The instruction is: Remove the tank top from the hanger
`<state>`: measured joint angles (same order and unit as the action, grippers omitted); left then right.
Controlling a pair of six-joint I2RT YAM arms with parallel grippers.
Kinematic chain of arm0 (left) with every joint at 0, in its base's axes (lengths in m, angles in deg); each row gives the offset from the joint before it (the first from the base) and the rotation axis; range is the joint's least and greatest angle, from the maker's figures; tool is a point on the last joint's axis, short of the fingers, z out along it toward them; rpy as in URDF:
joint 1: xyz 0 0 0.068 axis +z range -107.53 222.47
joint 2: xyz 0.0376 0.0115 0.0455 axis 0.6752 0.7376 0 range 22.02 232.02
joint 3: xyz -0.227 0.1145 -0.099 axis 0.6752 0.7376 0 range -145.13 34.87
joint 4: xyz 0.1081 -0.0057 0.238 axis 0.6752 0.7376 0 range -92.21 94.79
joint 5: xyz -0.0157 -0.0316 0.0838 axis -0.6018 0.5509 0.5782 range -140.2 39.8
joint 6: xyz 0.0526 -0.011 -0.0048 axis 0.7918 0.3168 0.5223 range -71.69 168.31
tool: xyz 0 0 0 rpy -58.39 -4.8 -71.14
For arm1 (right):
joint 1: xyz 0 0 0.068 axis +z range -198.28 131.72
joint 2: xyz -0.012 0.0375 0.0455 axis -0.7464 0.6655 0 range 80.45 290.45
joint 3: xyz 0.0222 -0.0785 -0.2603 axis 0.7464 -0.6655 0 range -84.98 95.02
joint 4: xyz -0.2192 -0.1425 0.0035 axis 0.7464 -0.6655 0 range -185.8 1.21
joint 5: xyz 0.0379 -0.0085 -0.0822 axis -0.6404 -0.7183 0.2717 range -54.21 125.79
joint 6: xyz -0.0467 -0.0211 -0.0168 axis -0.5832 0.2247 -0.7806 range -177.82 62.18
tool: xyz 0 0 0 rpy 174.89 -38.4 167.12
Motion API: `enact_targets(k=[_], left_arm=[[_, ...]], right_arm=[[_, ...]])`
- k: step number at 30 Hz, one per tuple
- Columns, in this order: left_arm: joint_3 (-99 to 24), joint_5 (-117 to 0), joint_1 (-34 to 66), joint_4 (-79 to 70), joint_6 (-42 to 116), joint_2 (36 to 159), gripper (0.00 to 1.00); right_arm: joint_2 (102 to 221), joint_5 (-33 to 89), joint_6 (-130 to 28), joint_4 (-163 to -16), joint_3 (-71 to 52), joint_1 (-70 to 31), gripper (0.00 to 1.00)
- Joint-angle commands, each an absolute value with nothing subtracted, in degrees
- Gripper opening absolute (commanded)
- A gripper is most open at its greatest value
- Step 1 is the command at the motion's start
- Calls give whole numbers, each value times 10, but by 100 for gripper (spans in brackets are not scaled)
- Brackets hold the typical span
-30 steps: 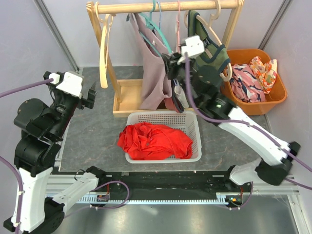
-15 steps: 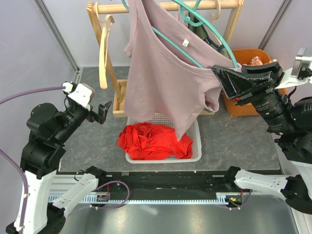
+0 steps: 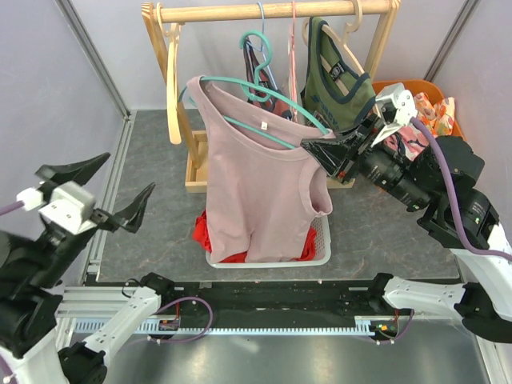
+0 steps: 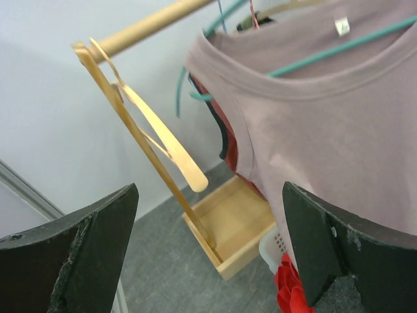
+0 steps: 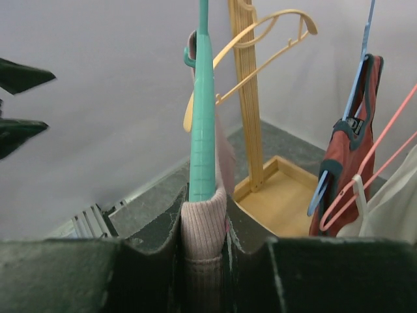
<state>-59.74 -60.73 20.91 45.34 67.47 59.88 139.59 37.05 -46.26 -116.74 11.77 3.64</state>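
A dusty-pink tank top [image 3: 256, 192] hangs on a teal hanger [image 3: 264, 120] in front of the rack, its hem over the white basket. The hanger's hook sits below the rail, free of it. My right gripper [image 3: 322, 152] is shut on the hanger's right end, with the top's ribbed shoulder strap pinched in the same grip. The right wrist view shows that strap [image 5: 203, 228] and the teal bar [image 5: 202, 98] between the right gripper [image 5: 203, 202] fingers. My left gripper [image 3: 130, 171] is raised at the left, open and empty, apart from the top. In the left wrist view the left gripper [image 4: 210, 195] faces the tank top [image 4: 326, 130].
The wooden rack [image 3: 272, 10] carries an empty wooden hanger [image 3: 170, 80], a green tank top [image 3: 336, 80] and a dark red garment behind. A white basket [image 3: 322, 240] holds red cloth [image 3: 210, 232]. An orange bin [image 3: 452, 156] of clothes stands at the right.
My right gripper has carried the hanger and tank top off the rail, up toward the camera, then down over the basket. My left gripper has risen and opened wider.
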Motion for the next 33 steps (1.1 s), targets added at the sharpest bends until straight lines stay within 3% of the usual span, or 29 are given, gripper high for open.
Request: enact_targets(k=[1, 4, 14, 20, 33], left_arm=[[-622, -586, 211, 465, 658, 617, 100], [-622, -583, 211, 472, 641, 643, 100], [-683, -783, 212, 479, 675, 747, 100], [-704, -818, 212, 466, 683, 780, 100], [-580, -906, 212, 453, 754, 756, 100]], right_arm=[[1384, 367, -474, -1149, 122, 38, 0], [1389, 361, -485, -1159, 116, 38, 0], [1396, 339, -510, -1196, 94, 38, 0], [1385, 307, -526, -1212, 70, 37, 0], [1326, 222, -571, -1224, -3, 38, 0]])
